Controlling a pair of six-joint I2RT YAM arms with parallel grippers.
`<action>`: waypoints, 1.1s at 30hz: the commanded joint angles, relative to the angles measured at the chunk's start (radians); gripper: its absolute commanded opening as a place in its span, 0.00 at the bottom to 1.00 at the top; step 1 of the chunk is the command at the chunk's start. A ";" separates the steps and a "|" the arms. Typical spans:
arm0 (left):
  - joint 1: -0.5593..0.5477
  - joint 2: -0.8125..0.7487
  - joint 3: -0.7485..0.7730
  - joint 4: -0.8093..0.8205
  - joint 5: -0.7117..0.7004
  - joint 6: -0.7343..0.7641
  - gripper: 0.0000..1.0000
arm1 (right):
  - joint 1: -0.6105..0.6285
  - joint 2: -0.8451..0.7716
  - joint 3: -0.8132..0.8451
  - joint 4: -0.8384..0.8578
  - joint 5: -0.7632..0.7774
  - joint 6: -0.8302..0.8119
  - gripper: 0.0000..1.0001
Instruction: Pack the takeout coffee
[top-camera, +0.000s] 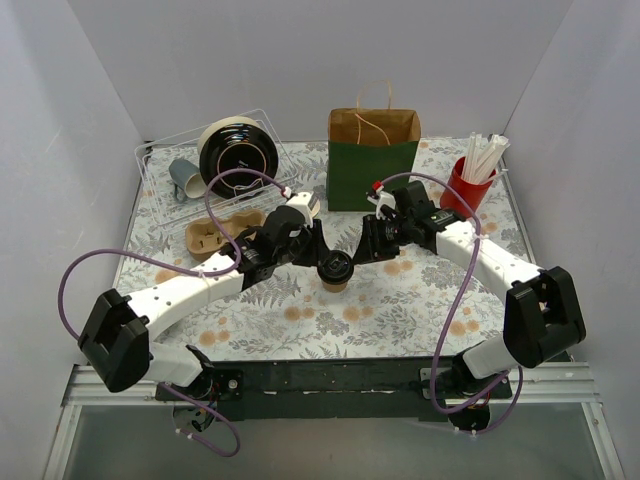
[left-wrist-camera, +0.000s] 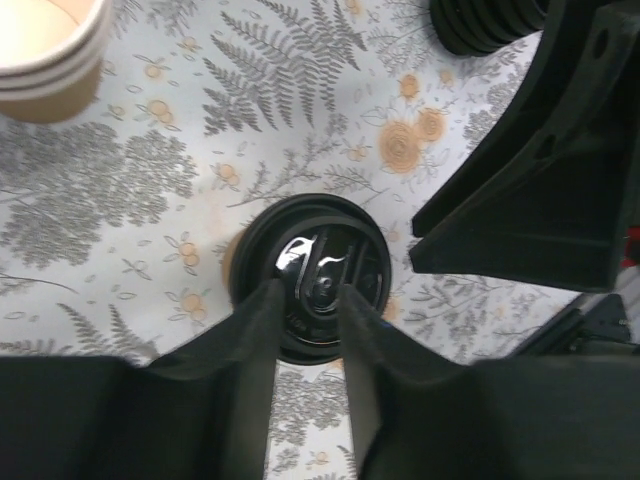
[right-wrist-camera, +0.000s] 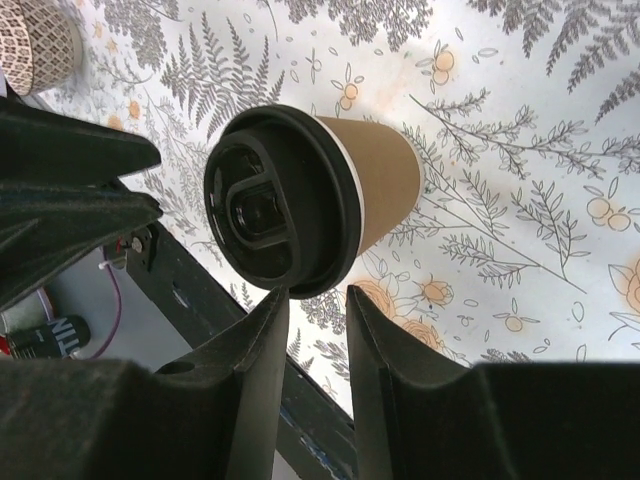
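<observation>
Top view: small tan kraft-paper cup with round black lid (top-camera: 335, 270) is flanked by left gripper (top-camera: 310, 256), 10 o'clock, and right gripper (top-camera: 359, 252), 2 o'clock.
Left wrist: jaws slightly parted, empty; lid overlapped at 12 o'clock.
Right wrist: jaws slightly parted, empty; cup at 12 o'clock.

No text can be read with certainty. A small black part (right-wrist-camera: 47, 335), to the left of the right hand (right-wrist-camera: 315, 300), carries white letters, but they are blurred. A black disc (top-camera: 238, 152) far ahead of the left hand (left-wrist-camera: 308, 300) bears a tiny white mark, too small to read. The lid (right-wrist-camera: 280, 200) of the coffee cup (right-wrist-camera: 385, 190), just ahead of the right hand, shows raised shapes only.
</observation>
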 joint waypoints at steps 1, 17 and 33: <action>0.001 0.016 0.021 0.044 0.111 0.020 0.17 | -0.001 -0.022 -0.028 0.038 -0.012 0.016 0.37; -0.001 0.067 -0.072 0.149 0.186 0.009 0.00 | -0.001 -0.025 -0.095 0.112 -0.061 0.045 0.39; -0.002 0.074 -0.169 0.181 0.143 0.012 0.00 | -0.001 -0.004 -0.210 0.216 -0.061 0.100 0.24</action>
